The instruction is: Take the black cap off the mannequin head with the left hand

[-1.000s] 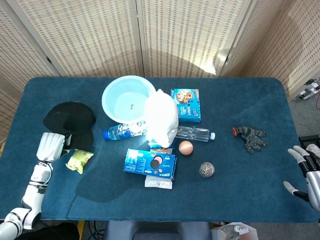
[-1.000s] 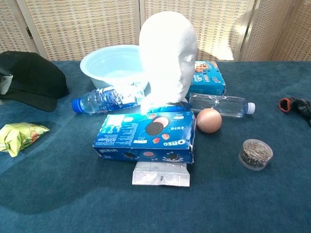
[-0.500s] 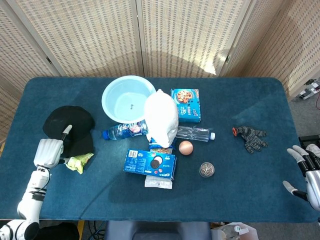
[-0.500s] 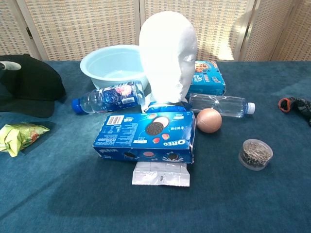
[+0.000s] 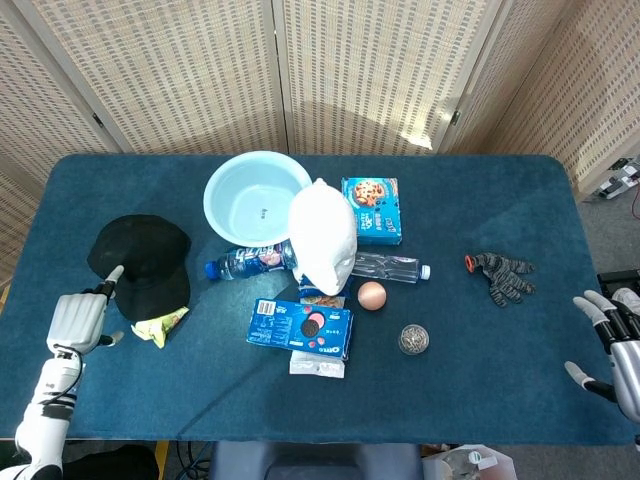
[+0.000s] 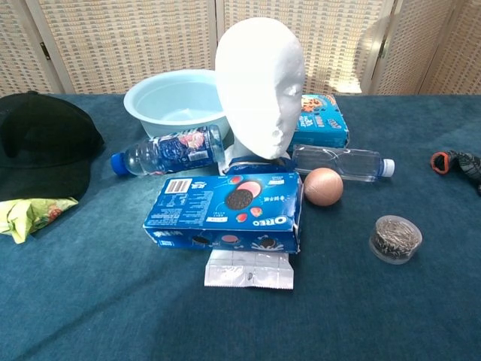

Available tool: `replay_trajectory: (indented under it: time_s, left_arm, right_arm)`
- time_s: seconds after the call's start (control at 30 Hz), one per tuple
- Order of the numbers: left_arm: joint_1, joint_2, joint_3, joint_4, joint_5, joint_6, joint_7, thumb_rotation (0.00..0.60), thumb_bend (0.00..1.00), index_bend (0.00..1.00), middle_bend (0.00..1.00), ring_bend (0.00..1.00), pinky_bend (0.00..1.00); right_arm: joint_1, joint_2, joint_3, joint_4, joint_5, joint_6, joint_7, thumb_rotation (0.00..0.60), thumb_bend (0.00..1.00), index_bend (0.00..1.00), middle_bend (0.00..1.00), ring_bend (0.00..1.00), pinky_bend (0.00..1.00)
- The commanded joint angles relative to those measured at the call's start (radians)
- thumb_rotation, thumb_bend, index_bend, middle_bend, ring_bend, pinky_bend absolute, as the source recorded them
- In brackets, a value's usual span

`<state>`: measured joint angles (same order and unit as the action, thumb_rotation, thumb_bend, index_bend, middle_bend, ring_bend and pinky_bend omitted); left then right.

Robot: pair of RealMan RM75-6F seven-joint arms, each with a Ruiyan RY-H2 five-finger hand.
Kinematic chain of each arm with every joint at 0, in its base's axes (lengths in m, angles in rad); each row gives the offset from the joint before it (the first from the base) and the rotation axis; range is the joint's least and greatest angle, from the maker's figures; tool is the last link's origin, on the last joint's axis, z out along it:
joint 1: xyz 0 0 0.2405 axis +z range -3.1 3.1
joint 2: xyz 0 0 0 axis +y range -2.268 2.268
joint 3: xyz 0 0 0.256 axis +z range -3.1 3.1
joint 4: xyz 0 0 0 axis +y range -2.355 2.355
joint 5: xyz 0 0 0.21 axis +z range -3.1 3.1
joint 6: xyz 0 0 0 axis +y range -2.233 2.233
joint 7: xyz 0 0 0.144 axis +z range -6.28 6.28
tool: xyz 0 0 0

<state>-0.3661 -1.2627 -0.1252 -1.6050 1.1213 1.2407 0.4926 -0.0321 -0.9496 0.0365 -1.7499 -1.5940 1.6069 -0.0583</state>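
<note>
Nothing is left but to pull clear, I judge: the black cap [image 5: 142, 265] lies flat near the surface's left edge, the mannequin head [image 6: 260, 89] stands bare, and my left hand [image 5: 77, 319] sits beside the cap, empty, fingers apart.

Sunlit woven screens [image 5: 300, 70] behind table [image 5: 520, 200]

The blue cookie box [image 6: 225, 210] lying before the mannequin head [image 6: 259, 86] reads "OREO" on its side.
</note>
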Motion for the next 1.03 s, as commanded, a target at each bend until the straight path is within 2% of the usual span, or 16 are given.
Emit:
replay_trajectory:
  time_s: [0.03, 0.2, 0.27, 0.6, 1.03]
  left_arm:
    - [0.017, 0.016, -0.003, -0.022, 0.007, 0.032, -0.021, 0.600, 0.06, 0.00, 0.31, 0.39, 0.75]
    - [0.055, 0.028, -0.001, -0.024, 0.080, 0.113, -0.106, 0.600, 0.06, 0.00, 0.28, 0.34, 0.60]
    - [0.074, 0.032, 0.002, -0.023, 0.103, 0.146, -0.133, 0.600, 0.06, 0.00, 0.27, 0.33, 0.58]
    - [0.164, 0.097, 0.040, -0.086, 0.122, 0.224, -0.168, 0.600, 0.07, 0.00, 0.25, 0.31, 0.50]
    - [0.253, 0.123, 0.085, -0.143, 0.198, 0.312, -0.199, 0.600, 0.06, 0.00, 0.25, 0.31, 0.47]
  right_arm:
    - [-0.001, 0.001, -0.001, 0.000, 0.000, 0.000, 0.000, 0.600, 0.07, 0.18, 0.16, 0.15, 0.28]
    - [-0.001, 0.002, -0.003, -0.001, -0.001, -0.003, -0.006, 0.600, 0.07, 0.18, 0.16, 0.15, 0.28]
    - [0.002, 0.003, -0.004, -0.001, -0.004, -0.006, -0.009, 0.600, 0.07, 0.18, 0.16, 0.15, 0.28]
    - [0.018, 0.008, -0.012, 0.002, -0.021, -0.036, -0.013, 0.600, 0.07, 0.18, 0.18, 0.15, 0.28]
    - [0.063, -0.026, -0.038, 0.039, -0.071, -0.106, 0.013, 0.600, 0.07, 0.18, 0.19, 0.15, 0.28]
